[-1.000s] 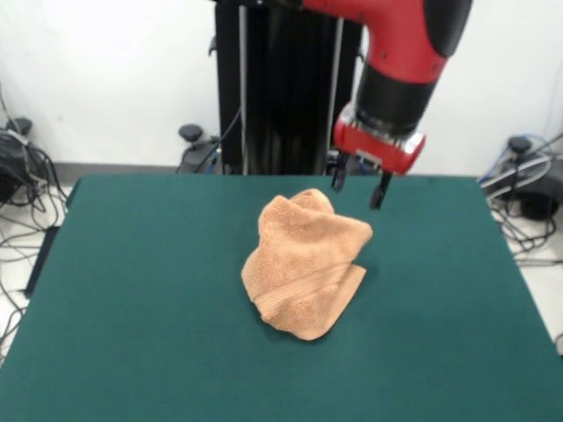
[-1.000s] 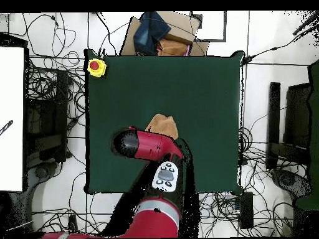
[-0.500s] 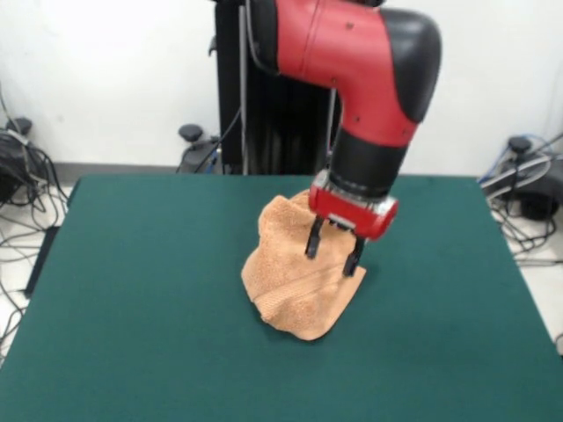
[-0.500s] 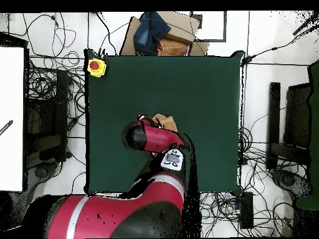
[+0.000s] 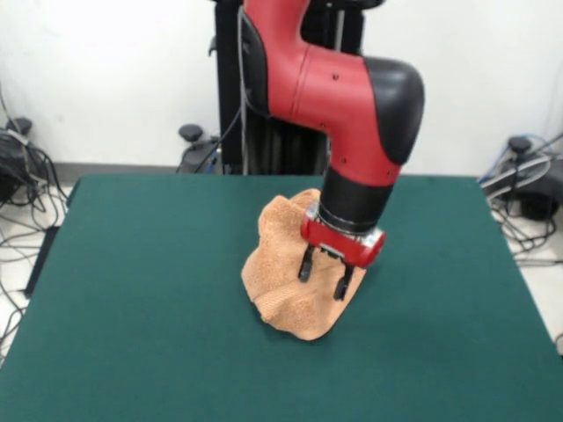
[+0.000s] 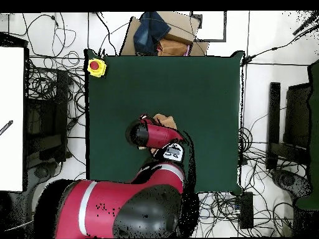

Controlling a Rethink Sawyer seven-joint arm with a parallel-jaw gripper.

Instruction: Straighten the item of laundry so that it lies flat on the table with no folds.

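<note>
1. The gripper [image 5: 321,279] is right above the towel [image 5: 280,280], at its front right part. Its two fingers are spread apart, and their tips are still above the cloth.
2. The towel sits bunched up near the middle of the counter [image 5: 132,308].
3. It is soft, fuzzy and orange. It is lumpy, with folds.
4. The counter is dark green and flat.

Looked like nubby, matt terry cloth on the towel [image 5: 281,264], with a flatter woven band near one edge. Appeared felt-like and dull across the table [image 5: 132,308]; glossy, smooth moulded plastic on the arm [image 5: 334,97].
</note>
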